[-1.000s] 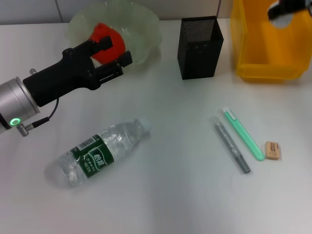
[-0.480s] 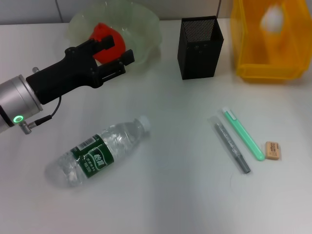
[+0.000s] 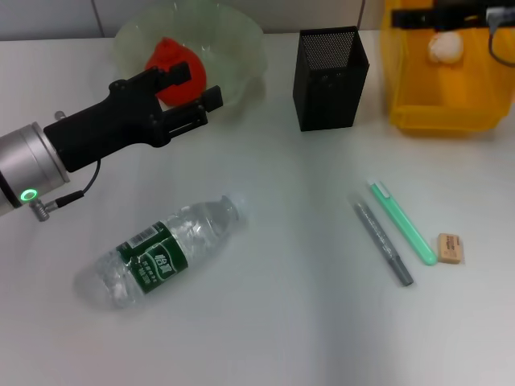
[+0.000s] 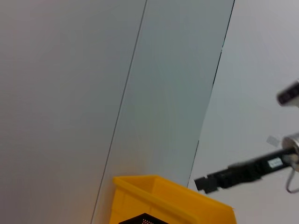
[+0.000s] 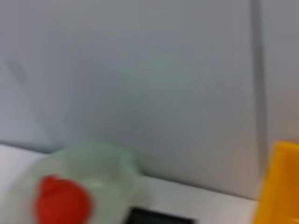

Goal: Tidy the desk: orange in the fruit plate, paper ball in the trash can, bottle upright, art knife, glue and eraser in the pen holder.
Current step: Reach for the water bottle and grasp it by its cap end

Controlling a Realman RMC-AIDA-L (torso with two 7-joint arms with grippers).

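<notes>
The orange (image 3: 170,58) lies in the pale green fruit plate (image 3: 233,48) at the back left. My left gripper (image 3: 188,87) hovers just in front of it, open, nothing between its fingers. The paper ball (image 3: 445,47) rests inside the yellow trash can (image 3: 438,112). My right gripper (image 3: 414,17) reaches across the can's far rim, above the ball. The bottle (image 3: 161,253) lies on its side at the front left. A slim green tool (image 3: 402,222) and a slim grey one (image 3: 385,244) lie side by side; which is the art knife or glue I cannot tell. The eraser (image 3: 451,248) sits beside them.
The black mesh pen holder (image 3: 330,76) stands between the fruit plate and the trash can. The right wrist view shows the orange (image 5: 60,201) in the fruit plate (image 5: 103,161). The left wrist view shows the trash can (image 4: 163,198) and the right gripper (image 4: 205,183) against a grey wall.
The paper ball has dropped from mid-air and settled in the trash can. My right arm has swung back in over the can's far rim. The left gripper has barely moved.
</notes>
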